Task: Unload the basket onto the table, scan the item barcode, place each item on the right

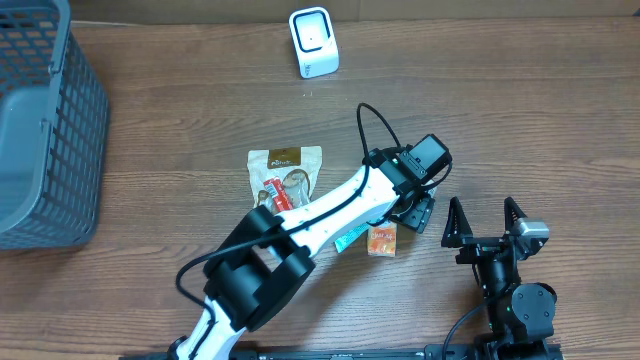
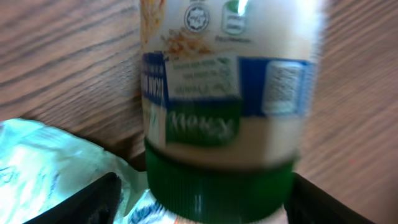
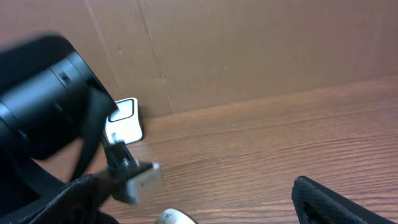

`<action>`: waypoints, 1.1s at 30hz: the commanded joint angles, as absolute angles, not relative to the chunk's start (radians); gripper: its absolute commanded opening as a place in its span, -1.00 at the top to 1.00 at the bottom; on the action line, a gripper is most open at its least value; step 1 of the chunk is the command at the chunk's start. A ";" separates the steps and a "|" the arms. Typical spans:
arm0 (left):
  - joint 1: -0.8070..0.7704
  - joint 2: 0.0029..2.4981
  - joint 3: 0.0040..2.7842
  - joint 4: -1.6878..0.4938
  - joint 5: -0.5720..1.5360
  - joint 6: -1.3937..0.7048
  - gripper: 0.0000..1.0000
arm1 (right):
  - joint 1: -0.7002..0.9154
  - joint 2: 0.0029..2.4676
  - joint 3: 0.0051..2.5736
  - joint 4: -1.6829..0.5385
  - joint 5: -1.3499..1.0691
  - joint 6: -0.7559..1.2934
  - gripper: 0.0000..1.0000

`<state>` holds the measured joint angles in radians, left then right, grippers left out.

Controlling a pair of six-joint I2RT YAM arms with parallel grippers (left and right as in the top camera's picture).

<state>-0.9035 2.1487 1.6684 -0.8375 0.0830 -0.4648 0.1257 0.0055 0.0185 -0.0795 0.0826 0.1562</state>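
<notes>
Left gripper (image 2: 205, 193): jaws spread wide, straddling the green cap of a cream plastic bottle with a blue-and-green label (image 2: 224, 93). There is a gap at one finger, so no clamp. Bottle is on the wooden table (image 1: 180, 150), right of centre, near a small orange packet (image 1: 382, 240). Right gripper (image 1: 485, 222): fully open, empty. White box-shaped scanner (image 1: 313, 42) at the far edge.

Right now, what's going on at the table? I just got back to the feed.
The left gripper is down at a green-capped bottle lying on the table, jaws spread either side of its cap, not visibly clamping it. The right gripper is open and holds nothing. The white barcode scanner stands at the far edge; no item is at it yet.
</notes>
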 commanded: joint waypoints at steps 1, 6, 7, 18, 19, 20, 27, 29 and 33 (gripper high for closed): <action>-0.904 2.185 1.671 -0.828 0.064 -0.479 -0.51 | 0.123 0.003 0.008 -0.075 0.088 0.154 -1.00; -0.904 2.184 1.671 -0.806 0.070 -0.479 -0.50 | 0.123 0.003 0.008 -0.075 0.088 0.154 -1.00; -0.903 2.184 1.671 -0.804 0.070 -0.479 -0.50 | 0.123 0.003 0.008 -0.075 0.088 0.154 -1.00; -0.892 2.184 1.671 -0.796 0.067 -0.471 -0.49 | 0.123 0.003 0.008 -0.075 0.088 0.154 -1.00; -0.891 2.184 1.671 -0.796 0.068 -0.471 -0.48 | 0.123 0.003 0.008 -0.075 0.088 0.154 -1.00; -0.890 2.184 1.671 -0.796 0.068 -0.471 -0.47 | 0.123 0.003 0.008 -0.075 0.088 0.154 -1.00; -0.875 2.184 1.672 -0.789 0.068 -0.467 -0.49 | 0.123 0.003 0.008 -0.075 0.088 0.154 -1.00; -0.867 2.184 1.673 -0.788 0.067 -0.466 -0.47 | 0.123 0.003 0.008 -0.075 0.088 0.154 -1.00; -0.846 2.184 1.677 -0.789 0.070 -0.440 -0.40 | 0.123 0.003 0.008 -0.075 0.088 0.154 -1.00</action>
